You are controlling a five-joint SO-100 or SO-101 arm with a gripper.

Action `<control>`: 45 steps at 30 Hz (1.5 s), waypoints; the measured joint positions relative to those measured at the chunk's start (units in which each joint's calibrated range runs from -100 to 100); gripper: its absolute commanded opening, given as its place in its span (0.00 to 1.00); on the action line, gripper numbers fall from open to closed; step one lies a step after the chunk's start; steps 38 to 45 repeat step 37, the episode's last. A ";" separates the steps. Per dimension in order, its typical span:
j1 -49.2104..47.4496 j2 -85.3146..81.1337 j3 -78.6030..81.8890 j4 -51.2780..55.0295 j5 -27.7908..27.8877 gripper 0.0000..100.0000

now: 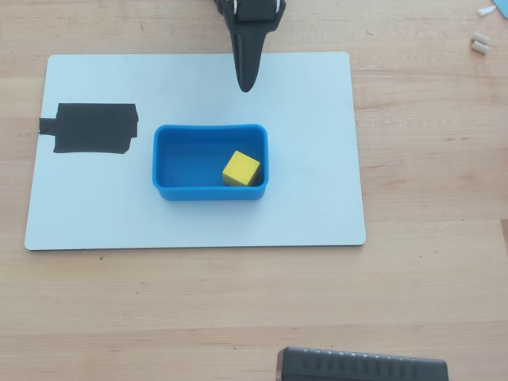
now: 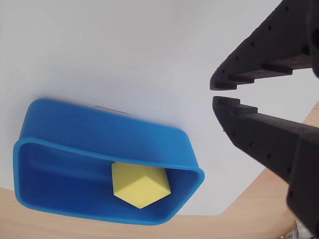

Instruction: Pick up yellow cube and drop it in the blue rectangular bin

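Yellow cube [image 1: 240, 168] lies inside the blue rectangular bin [image 1: 171, 148], toward the bin's right end in the overhead view, tilted so that a corner faces the wrist camera [image 2: 141, 185]. The bin [image 2: 94, 134] stands on a white board [image 1: 309, 159] near its middle.

The gripper [image 1: 246, 83] points down into the overhead view from the top edge, its tip over the board's far part, apart from the bin and above its right half. In the wrist view the jaws enter from the right [image 2: 215, 92], nearly closed, only a thin gap between the tips, holding nothing.

The white board rests on a light wooden surface [image 1: 429, 238]. A patch of black tape [image 1: 91, 128] sits on the board's left side. A dark ribbed object [image 1: 361, 365] shows at the bottom edge, and small pale bits [image 1: 479, 42] lie at the top right corner.
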 measured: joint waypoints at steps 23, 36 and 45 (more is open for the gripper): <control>0.16 -1.51 0.00 0.35 0.00 0.00; 0.16 -1.51 0.00 0.35 0.00 0.00; 0.16 -1.51 0.00 0.35 0.00 0.00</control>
